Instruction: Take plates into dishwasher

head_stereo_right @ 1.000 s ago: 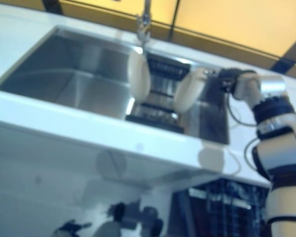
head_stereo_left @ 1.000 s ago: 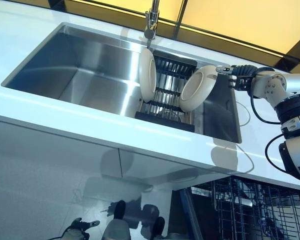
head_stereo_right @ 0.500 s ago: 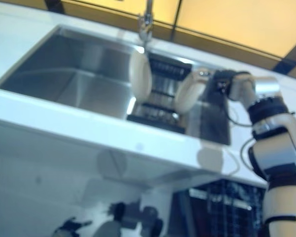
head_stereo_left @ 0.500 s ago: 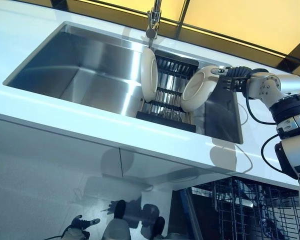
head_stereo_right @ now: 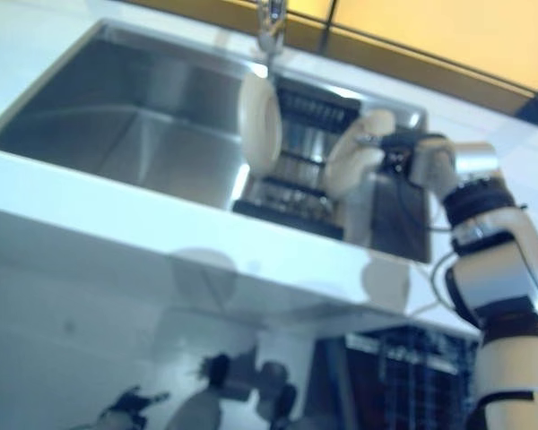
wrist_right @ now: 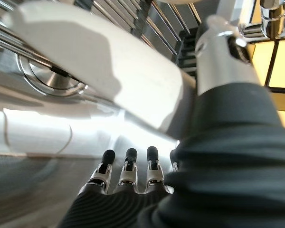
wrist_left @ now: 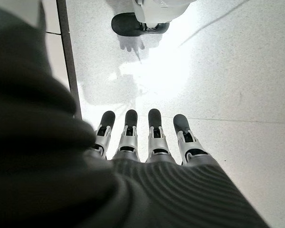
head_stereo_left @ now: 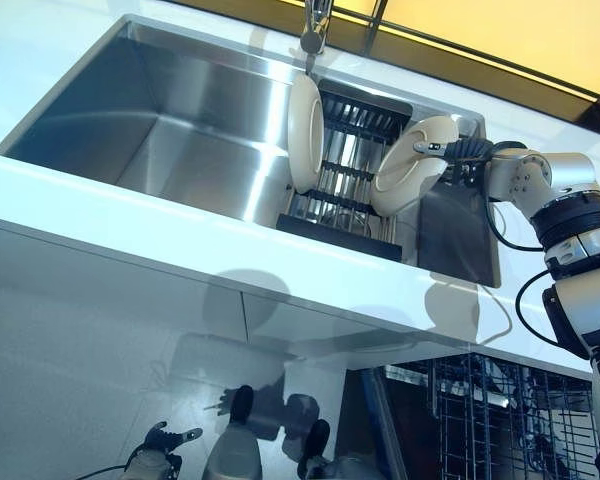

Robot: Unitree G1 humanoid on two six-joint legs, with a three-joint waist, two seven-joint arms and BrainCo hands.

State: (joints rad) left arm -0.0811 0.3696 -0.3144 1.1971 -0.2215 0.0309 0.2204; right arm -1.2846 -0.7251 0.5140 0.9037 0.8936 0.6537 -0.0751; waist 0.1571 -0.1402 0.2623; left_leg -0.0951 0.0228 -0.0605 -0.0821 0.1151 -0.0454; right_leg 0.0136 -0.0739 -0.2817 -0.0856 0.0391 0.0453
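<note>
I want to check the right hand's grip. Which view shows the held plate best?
The left eye view: the whole tilted plate shows, right hand at its rim. The right eye view shows the same, blurred. The right wrist view shows only its rim; the left wrist view shows floor.

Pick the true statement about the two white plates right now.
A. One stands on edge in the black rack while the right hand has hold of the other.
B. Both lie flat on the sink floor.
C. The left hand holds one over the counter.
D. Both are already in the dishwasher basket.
A: one plate stands on edge in the black rack, and the right hand has its thumb over the rim of the tilted plate.
</note>
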